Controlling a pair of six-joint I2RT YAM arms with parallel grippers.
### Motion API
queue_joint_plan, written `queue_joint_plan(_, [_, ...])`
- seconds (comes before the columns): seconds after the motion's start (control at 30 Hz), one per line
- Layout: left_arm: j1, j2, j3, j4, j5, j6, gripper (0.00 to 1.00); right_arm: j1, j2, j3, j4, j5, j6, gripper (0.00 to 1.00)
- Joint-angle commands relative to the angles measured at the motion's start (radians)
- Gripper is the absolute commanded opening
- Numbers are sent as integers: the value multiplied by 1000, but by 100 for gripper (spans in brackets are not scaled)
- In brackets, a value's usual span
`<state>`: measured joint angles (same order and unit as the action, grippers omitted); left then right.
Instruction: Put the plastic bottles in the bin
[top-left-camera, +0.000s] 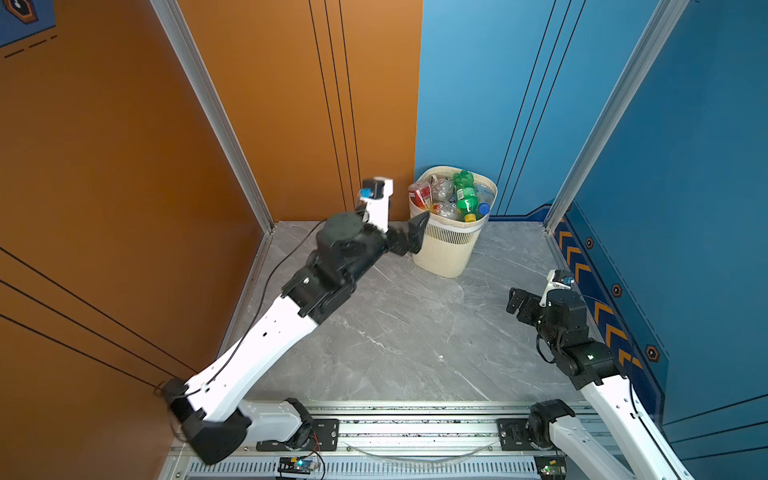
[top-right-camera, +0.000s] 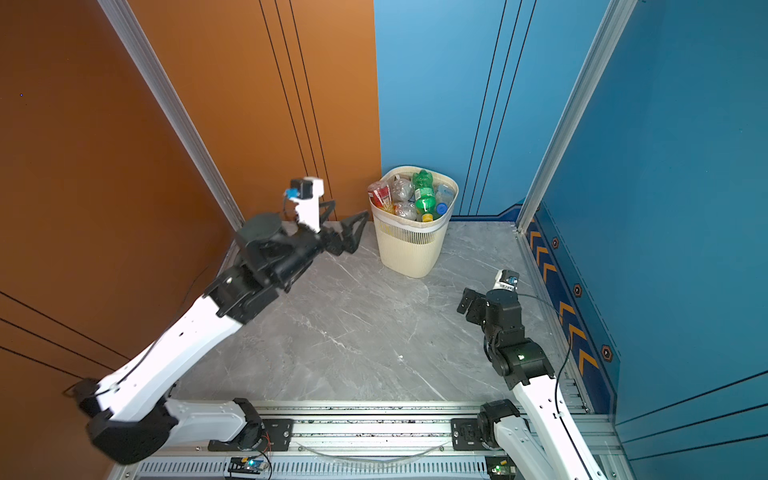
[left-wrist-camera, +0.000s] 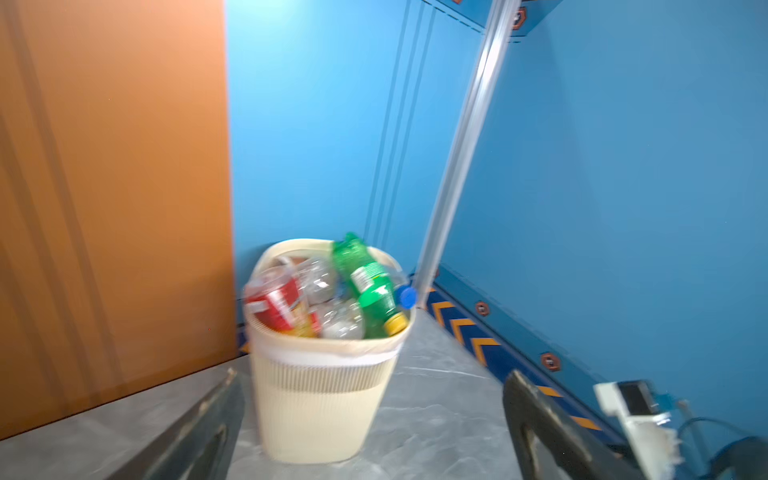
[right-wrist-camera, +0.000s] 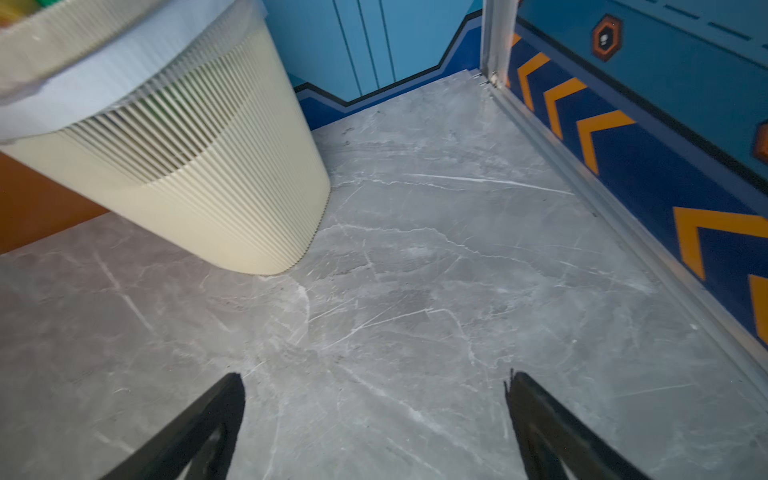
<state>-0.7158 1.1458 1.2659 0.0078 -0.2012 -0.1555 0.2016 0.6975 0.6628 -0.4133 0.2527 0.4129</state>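
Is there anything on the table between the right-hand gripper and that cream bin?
No. In the right wrist view, only bare grey marble tabletop lies between the open right gripper and the bin. Both top views show the same.

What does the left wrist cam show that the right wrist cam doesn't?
Left wrist only: the open top of the bin, piled with plastic bottles, including a green bottle with a yellow cap; the left gripper, open and empty.
Right wrist only: the right gripper, open and empty.
Both: the bin's ribbed wall, its white band, the marble table, the chevron wall strip.
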Motion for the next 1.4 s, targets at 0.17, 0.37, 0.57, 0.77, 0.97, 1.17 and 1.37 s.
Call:
queue_joint_plan(0.17, [172, -391, -763, 251, -428, 235, 98, 6, -23, -350, 652, 180, -297, 100])
queue_joint_plan(0.37, [473, -438, -1090, 520, -292, 72, 98, -46, 297, -418, 1055, 129, -382, 100])
queue_joint_plan(0.57, [628, -40, -1099, 804, -127, 44, 98, -123, 607, -413, 1330, 11, -372, 100])
queue_joint_plan(0.77, [647, 238, -1039, 1032, -90, 155, 98, -90, 869, -424, 1611, -47, -439, 100])
queue_joint_plan(0.97, [627, 396, -1022, 1126, -98, 171, 98, -102, 838, -352, 1428, -43, -422, 100])
queue_joint_plan(1.17, [644, 401, -924, 960, -116, 148, 98, -109, 829, -333, 1373, -39, -408, 100])
queue_joint_plan(1.37, [645, 422, -902, 950, -129, 147, 98, -122, 833, -321, 1351, -75, -410, 100])
